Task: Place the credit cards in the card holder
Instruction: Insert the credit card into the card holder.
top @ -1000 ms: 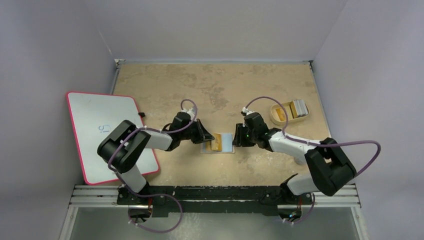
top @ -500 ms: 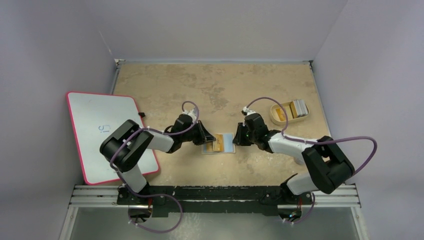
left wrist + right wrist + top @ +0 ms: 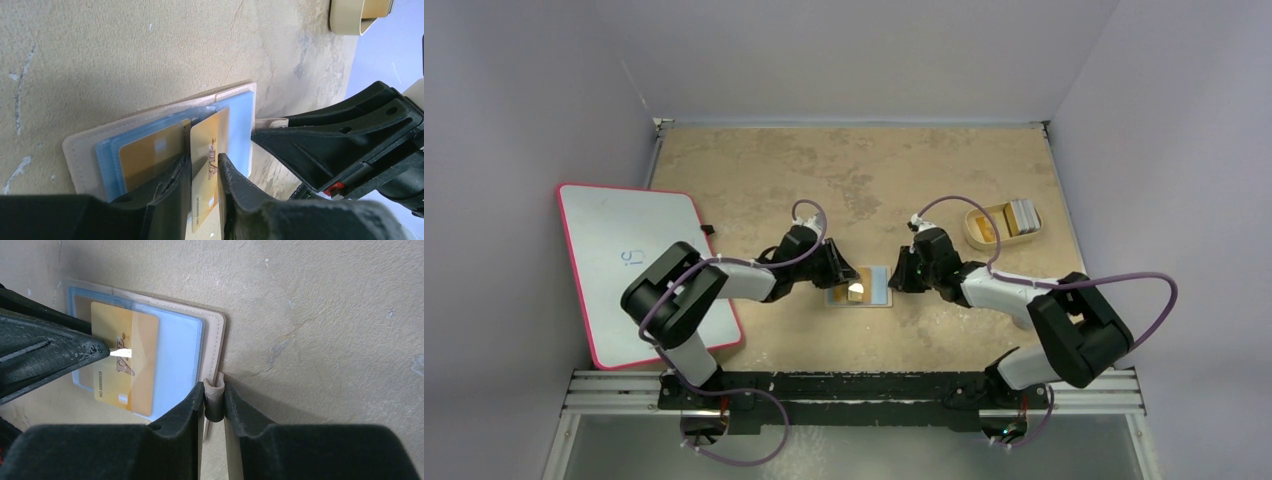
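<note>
One card insertion is in hand. Top view: card holder (image 3: pixel 880 286) lies open at bench (image 3: pixel 844 170) centre. Left wrist: left gripper (image 3: pixel 204 166) fingers stand slightly open around a gold card (image 3: pixel 210 134) over the lining (image 3: pixel 241 125); next, slide it into a slot. Right wrist: right gripper (image 3: pixel 215 388) fingers clamp the holder's tab (image 3: pixel 215 402). Slot mouth probably hidden beneath.

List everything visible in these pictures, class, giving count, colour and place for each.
card holder: one, tan with light-blue lining, lying open at table centre
top card: one, gold, over the open holder
slotted card: one, gold, in a holder slot
tray: one, tan, far right of table
tray cards: several, gold and grey-white, in the tray
whiteboard: one, white with pink edge, left side
table: one, mottled beige
left end effector: one, black, slightly open around top card
right end effector: one, black, shut on the holder's tab
</note>
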Tool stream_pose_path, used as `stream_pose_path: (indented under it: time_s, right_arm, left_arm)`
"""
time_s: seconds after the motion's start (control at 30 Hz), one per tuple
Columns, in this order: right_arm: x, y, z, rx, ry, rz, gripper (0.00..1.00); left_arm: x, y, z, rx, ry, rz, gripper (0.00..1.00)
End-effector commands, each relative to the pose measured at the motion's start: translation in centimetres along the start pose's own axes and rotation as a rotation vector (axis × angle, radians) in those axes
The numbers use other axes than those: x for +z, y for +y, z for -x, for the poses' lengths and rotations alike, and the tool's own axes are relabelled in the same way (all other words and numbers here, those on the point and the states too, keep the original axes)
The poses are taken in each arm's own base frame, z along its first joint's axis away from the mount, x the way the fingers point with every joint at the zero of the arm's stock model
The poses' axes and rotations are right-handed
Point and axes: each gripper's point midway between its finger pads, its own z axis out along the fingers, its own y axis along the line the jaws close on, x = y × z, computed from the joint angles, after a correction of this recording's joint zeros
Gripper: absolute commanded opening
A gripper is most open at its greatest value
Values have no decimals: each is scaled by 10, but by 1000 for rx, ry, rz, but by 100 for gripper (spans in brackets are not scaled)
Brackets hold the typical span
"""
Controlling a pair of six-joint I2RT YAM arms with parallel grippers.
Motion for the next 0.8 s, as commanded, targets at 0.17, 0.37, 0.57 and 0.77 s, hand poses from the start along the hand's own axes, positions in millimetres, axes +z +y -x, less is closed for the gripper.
stream_pose_path:
  time_s: [0.17, 0.37, 0.57, 0.77]
  right_arm:
    - [-2, 2, -13, 9, 36, 24, 21]
    - [-2, 6, -13, 4, 33, 45, 20]
    - [-2, 12, -15, 15, 31, 85, 20]
    - [-2, 13, -17, 19, 24, 102, 19]
  left_arm:
    - [-12, 15, 16, 74, -44, 178, 33]
    - [-19, 8, 25, 85, -71, 191, 36]
    - [-19, 2, 12, 78, -53, 172, 38]
    - [-15, 9, 7, 74, -50, 195, 38]
